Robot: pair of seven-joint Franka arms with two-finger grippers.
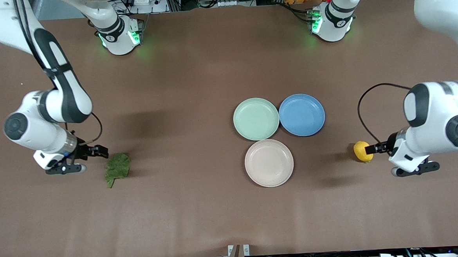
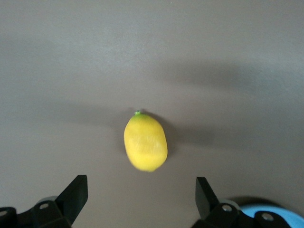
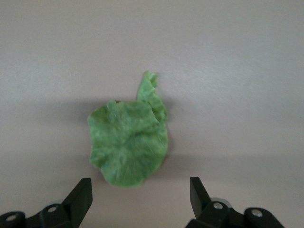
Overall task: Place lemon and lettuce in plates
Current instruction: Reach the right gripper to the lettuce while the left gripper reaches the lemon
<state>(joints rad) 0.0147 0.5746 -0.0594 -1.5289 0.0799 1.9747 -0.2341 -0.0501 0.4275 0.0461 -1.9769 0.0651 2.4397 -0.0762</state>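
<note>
A brown table [image 1: 202, 208] carries everything, with the two arms reaching in from its ends. Three round plates sit clustered toward the left arm's end of the middle: the mint plate [image 1: 256, 118] and the blue plate [image 1: 302, 114] lie side by side with rims touching, and the cream plate [image 1: 269, 163] lies nearer the front camera, its rim just beside the mint one. All three plates hold nothing. The lettuce [image 1: 117, 168] lies flat on the table toward the right arm's end, well apart from the plates, its short stem tip pointing toward the front camera. The right gripper [image 1: 97, 152] hangs low over the table just beside the leaf, and the right wrist view shows its two dark fingers [image 3: 80, 199] spread wide with the lettuce [image 3: 128, 145] between and ahead of them, untouched. The lemon [image 1: 362, 151] rests on the table toward the left arm's end, well apart from the plates. The left gripper [image 1: 371, 149] is well above the lemon, and the left wrist view shows its fingers [image 2: 76, 194] spread apart, the lemon [image 2: 145, 142] lying on the table ahead of them with clear space on each side.
</note>
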